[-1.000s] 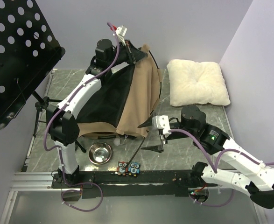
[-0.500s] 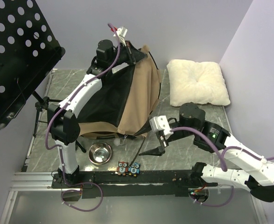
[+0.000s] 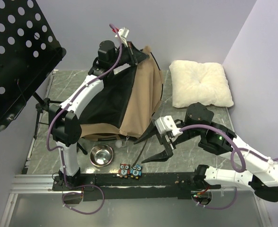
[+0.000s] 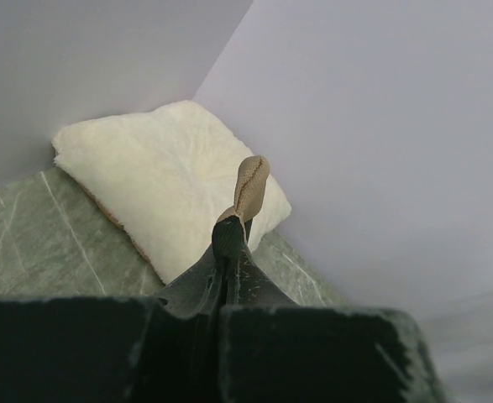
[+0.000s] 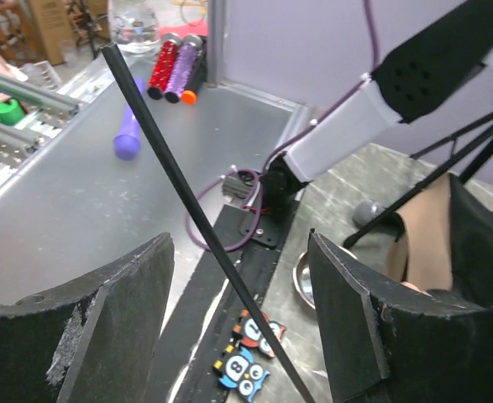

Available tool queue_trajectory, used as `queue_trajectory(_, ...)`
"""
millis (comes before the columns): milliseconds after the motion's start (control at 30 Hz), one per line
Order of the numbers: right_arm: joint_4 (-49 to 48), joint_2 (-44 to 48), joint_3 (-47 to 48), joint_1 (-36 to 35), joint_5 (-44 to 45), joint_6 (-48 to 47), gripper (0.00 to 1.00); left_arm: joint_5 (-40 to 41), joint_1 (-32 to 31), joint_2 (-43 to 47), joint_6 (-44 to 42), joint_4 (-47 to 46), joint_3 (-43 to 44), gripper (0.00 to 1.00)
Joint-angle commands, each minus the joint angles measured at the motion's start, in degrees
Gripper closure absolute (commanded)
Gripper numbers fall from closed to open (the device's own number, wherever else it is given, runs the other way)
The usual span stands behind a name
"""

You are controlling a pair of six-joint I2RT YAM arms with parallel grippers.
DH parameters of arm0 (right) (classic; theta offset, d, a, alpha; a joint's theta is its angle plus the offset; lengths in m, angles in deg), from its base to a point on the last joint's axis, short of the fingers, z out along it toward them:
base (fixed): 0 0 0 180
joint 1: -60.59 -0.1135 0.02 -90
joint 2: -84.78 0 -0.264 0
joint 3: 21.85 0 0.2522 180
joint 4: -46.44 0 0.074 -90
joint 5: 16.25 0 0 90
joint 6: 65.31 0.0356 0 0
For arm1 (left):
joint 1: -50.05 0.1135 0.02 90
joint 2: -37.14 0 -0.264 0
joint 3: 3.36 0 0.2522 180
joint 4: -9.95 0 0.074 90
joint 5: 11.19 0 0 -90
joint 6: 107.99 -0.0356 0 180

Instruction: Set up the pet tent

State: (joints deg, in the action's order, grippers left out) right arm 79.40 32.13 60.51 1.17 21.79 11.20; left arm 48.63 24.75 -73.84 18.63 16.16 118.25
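While the left arm (image 3: 84,94) pins up the peak of the pet tent (image 3: 139,101), the right arm (image 3: 233,151) has swung in over a loose pole (image 5: 206,227).

Over the last second the right wrist has risen and shifted toward the near edge of the desk (image 3: 191,158) and turned, and the right jaws have narrowed a little. They are still apart, with the thin black pole slanting through the gap and neither pad seen touching it. This looks like the lead-in to a grasp on the pole, so the frame can be raised. The tent sits half-raised at the back left of the desk. The left jaws are pressed together on its fabric tip, that arm stretched high and forward. The right arm is bent low, its fingers pointing left.
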Motion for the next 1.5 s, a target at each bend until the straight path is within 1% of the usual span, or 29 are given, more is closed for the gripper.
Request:
queue_trajectory(0, -2.5, -0.9, 2.6, -1.4, -1.2, 1.6, 0.28, -0.2, 0.5, -0.6, -0.7, -0.5, -0.5, 0.99)
queue_trajectory(67, -3.3, -2.0, 4.0, -1.7, -0.6, 2.6, 0.3, -0.2, 0.6, -0.7, -0.7, -0.5, -0.6, 0.99)
queue_trajectory(167, -2.4, -3.7, 6.4, -2.4, -0.8, 2.9, 0.37, -0.2, 0.5, -0.6, -0.9, -0.6, -1.2, 0.99)
queue_trajectory(200, -1.9, -3.9, 6.9, -2.9, -0.8, 2.7, 0.44, -0.2, 0.5, -0.6, -0.9, -0.6, -1.5, 0.99)
queue_trajectory(267, -0.9, -4.1, 7.4, -3.7, -0.4, 1.8, 0.51, -0.3, 0.6, -0.5, -1.0, -0.6, -1.7, 0.99)
queue_trajectory(333, -0.5, -4.1, 7.7, -4.1, -0.2, 2.0, 0.65, -0.3, 0.5, -0.5, -1.1, -0.4, -1.6, 0.99)
queue_trajectory(367, -0.4, -4.0, 7.7, -4.1, -0.2, 2.3, 0.69, -0.2, 0.5, -0.6, -1.1, -0.4, -1.5, 0.99)
queue_trajectory(400, -0.6, -4.0, 7.6, -4.1, 0.0, 2.7, 0.7, -0.2, 0.7, -0.6, -1.0, -0.4, -1.5, 0.99)
queue_trajectory(433, -1.0, -3.9, 7.4, -4.1, 0.2, 3.4, 0.7, -0.3, 0.6, -0.6, -0.9, -0.6, -1.5, 0.99)
queue_trajectory(467, -1.3, -3.8, 7.4, -4.1, 0.4, 3.8, 0.66, -0.3, 0.6, -0.7, -0.8, -0.5, -1.5, 0.99)
queue_trajectory(500, -1.4, -3.7, 7.4, -4.1, 0.5, 4.3, 0.59, -0.3, 0.6, -0.6, -0.6, -0.5, -1.5, 0.99)
queue_trajectory(533, -1.6, -3.7, 7.4, -4.1, 0.5, 4.8, 0.47, -0.3, 0.6, -0.7, -0.6, -0.6, -1.6, 0.99)
queue_trajectory(567, -1.7, -3.8, 7.4, -4.1, 0.4, 5.1, 0.42, -0.3, 0.6, -0.7, -0.6, -0.7, -1.6, 0.99)
queue_trajectory(600, -1.7, -3.7, 7.4, -4.1, 0.0, 5.1, 0.4, -0.3, 0.6, -0.8, -0.5, -0.7, -1.5, 0.99)
queue_trajectory(667, -1.6, -3.9, 7.3, -4.1, -0.9, 5.1, 0.39, -0.3, 0.7, -0.7, -0.6, -0.6, -1.3, 0.99)
queue_trajectory(733, -1.6, -3.9, 6.9, -4.6, -1.4, 5.1, 0.43, -0.3, 0.8, -0.7, -0.4, -0.7, -1.3, 0.99)
queue_trajectory(867, -1.2, -3.5, 5.7, -5.7, -1.6, 3.9, 0.47, -0.3, 1.0, -0.6, -0.5, -0.9, -1.5, 0.99)
queue_trajectory(1033, -1.4, -4.7, 6.5, -6.8, -1.8, 3.8, 0.48, -0.5, 1.0, -1.0, -0.3, -1.1, -1.9, 0.99)
queue_trajectory(1133, -0.9, -4.9, 6.8, -7.3, -1.4, 3.1, 0.55, -0.5, 1.0, -0.8, -0.2, -1.2, -2.1, 0.99)
queue_trajectory(1200, -0.8, -4.8, 6.8, -7.3, -0.9, 3.1, 0.65, -0.6, 1.0, -0.6, -0.2, -1.2, -2.2, 0.99)
queue_trajectory(1233, -1.0, -4.8, 6.7, -7.3, -0.8, 3.5, 0.72, -0.8, 1.1, -0.6, -0.3, -1.2, -2.2, 0.99)
queue_trajectory(1267, -1.4, -4.6, 6.7, -7.3, -0.5, 4.2, 0.82, -0.9, 1.1, -0.6, -0.2, -1.2, -2.2, 0.99)
queue_trajectory(1300, -1.6, -4.7, 6.7, -7.2, 0.0, 5.2, 0.94, -1.0, 1.2, -0.6, -0.2, -1.4, -2.2, 0.99)
queue_trajectory(1333, -2.5, -4.6, 6.6, -7.0, 0.7, 6.6, 1.0, -1.5, 1.3, -0.6, -0.2, -1.6, -2.2, 0.99)
queue_trajectory(1367, -3.0, -4.6, 6.5, -6.4, 0.7, 8.5, 1.0, -2.3, 1.5, -0.5, -0.1, -2.1, -2.4, 0.94)
queue_trajectory(1467, -4.5, -3.9, 5.1, -3.3, -1.1, 13.4, 1.0, -8.0, 2.3, 0.9, 0.6, -6.7, -3.3, 0.66)
